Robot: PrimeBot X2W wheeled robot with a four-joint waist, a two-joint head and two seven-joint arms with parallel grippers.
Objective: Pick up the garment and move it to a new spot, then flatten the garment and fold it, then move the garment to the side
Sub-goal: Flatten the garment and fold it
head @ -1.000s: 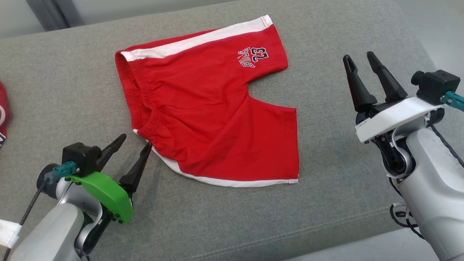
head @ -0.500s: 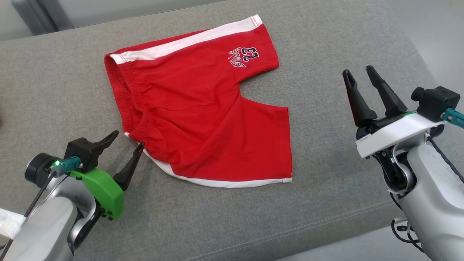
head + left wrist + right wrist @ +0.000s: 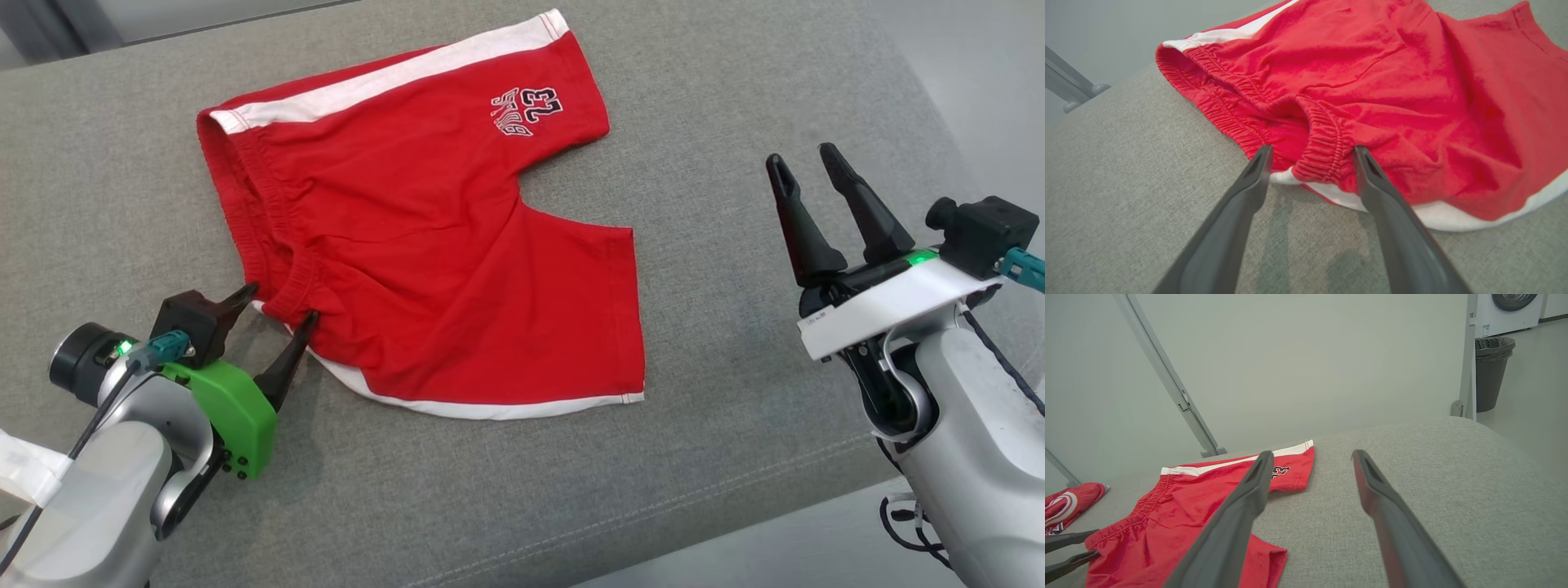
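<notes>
In the head view, the shorts (image 3: 424, 245) are lying flat on the grey tabletop (image 3: 735, 106), slightly toward 11 o'clock from centre. The waistband (image 3: 269, 237) is facing 9 o'clock and both legs (image 3: 571, 327) are pointing toward 3 o'clock. The number (image 3: 526, 110) is showing on the leg at 12 o'clock of the shorts. A white stripe (image 3: 392, 73) is running along each outer edge.

The left claw (image 3: 279, 302) is sitting at 8 o'clock of the view, standing wide and gripping nothing. Its fingers are straddling the near corner of the waistband, where the elastic is bunching into a fold (image 3: 1323, 151). In the left wrist view you are seeing that fold lying between the two tips. The 3 o'clock finger (image 3: 1372, 175) is touching the red cloth, and the other is lying just beside the waistband edge.

The right claw (image 3: 802, 155) is hovering at 3 o'clock of the head view, well apart from the shorts. It is also standing wide and empty, fingers pointing toward 12 o'clock.

In the right wrist view, a second garment (image 3: 1065, 502) is lying at 8 o'clock on the tabletop, and a dark bin (image 3: 1492, 371) is standing at 2 o'clock.
</notes>
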